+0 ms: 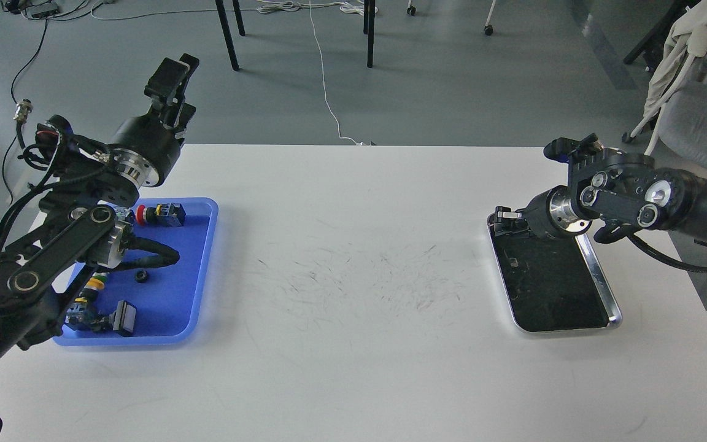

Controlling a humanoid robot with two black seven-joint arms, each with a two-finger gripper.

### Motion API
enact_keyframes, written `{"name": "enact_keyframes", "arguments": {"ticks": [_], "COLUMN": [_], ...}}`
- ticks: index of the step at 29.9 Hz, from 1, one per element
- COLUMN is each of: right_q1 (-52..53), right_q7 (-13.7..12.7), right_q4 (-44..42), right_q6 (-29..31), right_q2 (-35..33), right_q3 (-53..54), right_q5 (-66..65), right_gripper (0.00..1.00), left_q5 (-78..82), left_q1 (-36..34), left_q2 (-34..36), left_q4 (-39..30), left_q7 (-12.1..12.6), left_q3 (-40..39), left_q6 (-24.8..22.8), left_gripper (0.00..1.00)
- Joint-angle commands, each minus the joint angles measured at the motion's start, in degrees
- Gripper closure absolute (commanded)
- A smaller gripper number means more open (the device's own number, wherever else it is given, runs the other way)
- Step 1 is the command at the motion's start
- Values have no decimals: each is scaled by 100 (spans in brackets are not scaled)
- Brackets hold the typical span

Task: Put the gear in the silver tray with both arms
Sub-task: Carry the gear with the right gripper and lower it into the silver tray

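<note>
The silver tray (602,279) lies at the right of the white table, its dark bottom bare. A small black ring-shaped gear (141,275) lies in the blue plastic tray (175,270) at the left. My right gripper (504,220) hovers at the silver tray's far left corner; it is seen small and dark, so I cannot tell if its fingers are open, and nothing shows in it. My left gripper (174,77) points up and away beyond the table's far edge, well above and behind the blue tray; I cannot tell its opening.
The blue tray also holds a red push-button (142,213), a yellow-and-green switch (91,283) and other dark parts, partly hidden by my left arm. A grey chair (697,116) stands off the table's far right. Table legs and cables lie on the floor behind.
</note>
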Motion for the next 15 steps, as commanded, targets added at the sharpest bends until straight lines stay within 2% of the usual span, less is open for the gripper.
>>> {"name": "enact_keyframes", "arguments": {"ticks": [1,10,15], "right_q1": [-131,-140,-87], "right_q7": [0,17,70], "right_q4": [-5,74,223], "right_q6": [-10,25,51], "right_q2": [12,-84,-391], "right_q3": [5,-4,-4], "right_q5": [-1,-9,-9], "right_gripper": [98,98,98], "left_q5": [1,1,1], "left_q1": [0,0,9], "left_q2": [12,-6,3], "left_q4": [7,16,16], "left_q7": [0,0,0], "left_q3": [4,22,22], "left_q6": [-1,-1,-1], "left_gripper": [2,2,2]}}
